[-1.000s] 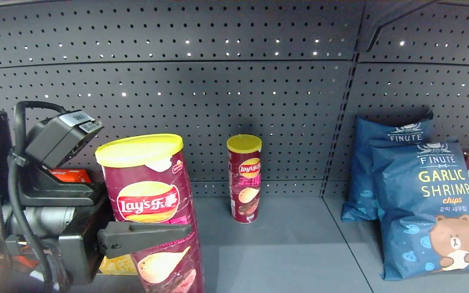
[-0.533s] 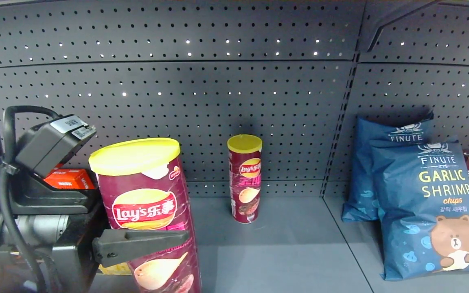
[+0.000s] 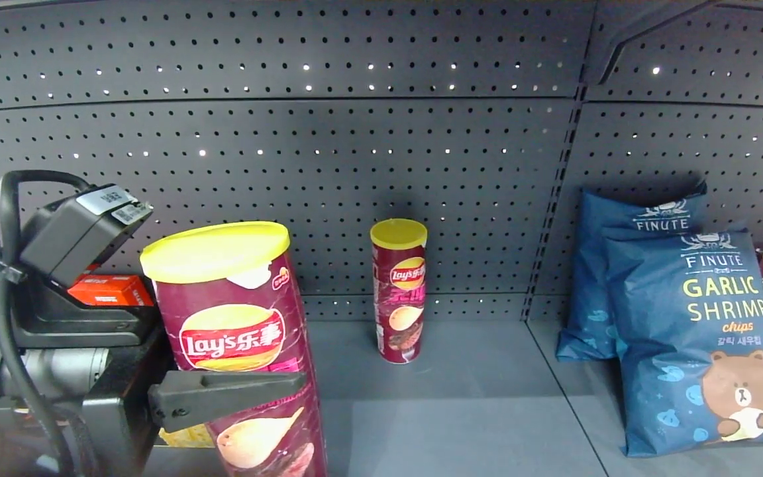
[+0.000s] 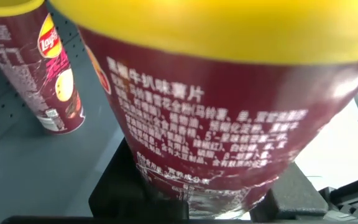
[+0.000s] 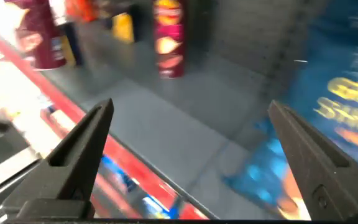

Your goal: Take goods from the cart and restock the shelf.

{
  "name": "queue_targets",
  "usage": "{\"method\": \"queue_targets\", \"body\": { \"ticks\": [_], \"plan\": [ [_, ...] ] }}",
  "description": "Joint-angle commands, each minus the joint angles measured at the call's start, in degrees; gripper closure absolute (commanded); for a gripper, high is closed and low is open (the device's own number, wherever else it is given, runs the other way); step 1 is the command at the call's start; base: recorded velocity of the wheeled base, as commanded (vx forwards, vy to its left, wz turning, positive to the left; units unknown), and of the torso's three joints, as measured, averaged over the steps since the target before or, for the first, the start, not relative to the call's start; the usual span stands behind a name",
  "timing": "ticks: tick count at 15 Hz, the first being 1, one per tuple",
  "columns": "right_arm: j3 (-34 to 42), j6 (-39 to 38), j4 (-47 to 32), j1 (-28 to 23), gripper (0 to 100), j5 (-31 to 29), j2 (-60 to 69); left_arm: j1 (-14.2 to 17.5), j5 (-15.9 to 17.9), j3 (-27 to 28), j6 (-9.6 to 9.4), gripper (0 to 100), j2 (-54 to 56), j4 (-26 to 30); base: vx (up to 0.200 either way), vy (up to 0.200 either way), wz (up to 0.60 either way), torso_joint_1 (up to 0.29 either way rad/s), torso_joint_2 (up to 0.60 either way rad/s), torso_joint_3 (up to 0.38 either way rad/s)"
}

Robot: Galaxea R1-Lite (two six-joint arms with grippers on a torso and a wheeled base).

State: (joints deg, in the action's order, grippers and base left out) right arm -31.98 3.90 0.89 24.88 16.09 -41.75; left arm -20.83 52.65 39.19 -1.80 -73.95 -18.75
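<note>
The yellow-lidded chip can (image 3: 232, 331) is at the front left of the shelf (image 3: 461, 411), slightly tilted, clamped at mid-body between the left gripper's (image 3: 265, 391) fingers. On the shelf a second can (image 3: 398, 291) stands by the back panel, with two blue chip bags (image 3: 693, 344) well to its right. The right gripper (image 5: 188, 155) is spread wide and holds nothing.

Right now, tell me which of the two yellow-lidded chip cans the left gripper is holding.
The near chip can, large in the foreground, is clamped in the left gripper; the far chip can stands free, back by the pegboard.
</note>
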Motion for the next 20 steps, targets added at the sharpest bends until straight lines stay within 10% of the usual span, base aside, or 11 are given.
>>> {"method": "queue_targets", "body": {
  "ticks": [1,20],
  "plan": [
    [-3.4,1.1,7.0,4.7,0,0.2,-16.3,0.1,0.0,0.1,0.05,100,0.0,-0.1,0.000,0.000,0.00,0.000,0.00,0.000],
    [-24.4,1.5,27.8,9.9,0,6.0,-63.9,0.0,0.1,1.0,0.40,100,0.5,-0.1,0.000,0.000,0.00,0.000,0.00,0.000]
  ]
}}
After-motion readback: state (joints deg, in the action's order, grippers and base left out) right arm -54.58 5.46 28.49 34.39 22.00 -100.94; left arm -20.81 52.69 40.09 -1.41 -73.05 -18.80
